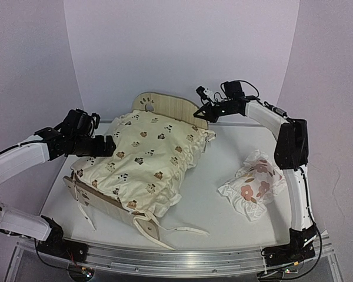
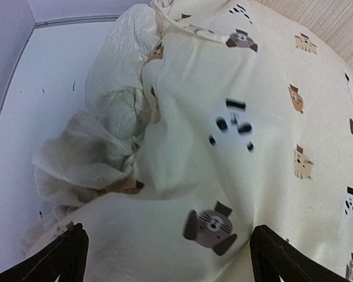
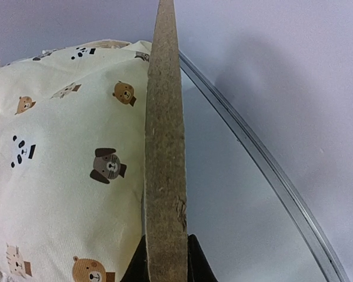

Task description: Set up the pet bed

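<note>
The pet bed, a light-wood frame with a paw-print headboard at the back and a low footboard at the front, stands left of centre. The cream animal-print cushion lies in it, bunched and overhanging the sides. My left gripper is open at the cushion's left side; in the left wrist view its fingers stand wide apart over the cushion. My right gripper is shut on the headboard's right edge, which stands between its fingers, with the cushion beside it.
The white ruffled pillow with red-brown flowers lies on the white table at the right, apart from the bed. Cushion tie strings trail past the footboard. The table's raised rim and curved backdrop are close behind the headboard.
</note>
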Robot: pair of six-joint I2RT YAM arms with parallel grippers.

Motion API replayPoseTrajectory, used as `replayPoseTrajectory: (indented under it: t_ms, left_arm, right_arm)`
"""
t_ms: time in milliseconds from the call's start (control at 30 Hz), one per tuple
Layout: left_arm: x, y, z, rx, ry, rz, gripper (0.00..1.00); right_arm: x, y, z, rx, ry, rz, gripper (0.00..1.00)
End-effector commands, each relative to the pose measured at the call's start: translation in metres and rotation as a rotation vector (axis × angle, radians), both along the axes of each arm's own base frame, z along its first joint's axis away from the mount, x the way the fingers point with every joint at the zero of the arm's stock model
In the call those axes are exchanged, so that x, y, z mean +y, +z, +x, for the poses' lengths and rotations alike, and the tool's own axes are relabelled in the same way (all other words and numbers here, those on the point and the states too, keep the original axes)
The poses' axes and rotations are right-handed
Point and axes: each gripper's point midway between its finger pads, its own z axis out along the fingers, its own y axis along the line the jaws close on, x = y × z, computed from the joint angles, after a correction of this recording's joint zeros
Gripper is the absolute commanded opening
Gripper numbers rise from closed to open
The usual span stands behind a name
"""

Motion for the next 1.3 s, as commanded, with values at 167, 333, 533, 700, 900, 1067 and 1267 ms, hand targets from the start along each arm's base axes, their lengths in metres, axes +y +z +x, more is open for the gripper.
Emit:
replayPoseTrajectory:
  t_ms: [167,333,533,700,900,1067,1267]
  left_arm:
    - [-0.004,0.026,0.004,-0.062,-0.011,-0.016,0.97]
    - [-0.003,0.042,0.008,-0.096,-0.003,-0.014,0.99]
    - [-0.009,0.054,0.014,-0.121,-0.014,-0.033,0.99]
    - [-0.018,0.056,0.016,-0.116,-0.047,-0.059,1.0]
    - [-0.024,0.048,0.013,-0.086,-0.052,-0.061,1.0]
    - [-0.02,0.036,0.011,-0.066,-0.024,-0.052,0.99]
    - [-0.02,0.016,0.013,-0.055,0.01,-0.079,0.92]
  right_arm:
    - [-0.047,0.014,0.011,0.084,-0.243,0.022,0.0]
    - [-0.095,0.008,0.01,0.067,-0.403,-0.063,0.0]
    - [-0.154,0.004,-0.007,0.059,-0.636,-0.176,0.0]
    - [-0.208,-0.009,-0.034,0.059,-0.866,-0.3,0.0]
    - [-0.254,-0.004,-0.089,0.079,-1.084,-0.31,0.0]
    - [-0.291,-0.001,-0.141,0.073,-1.246,-0.349,0.0]
    - [-0.319,-0.01,-0.193,0.127,-1.397,-0.344,0.0]
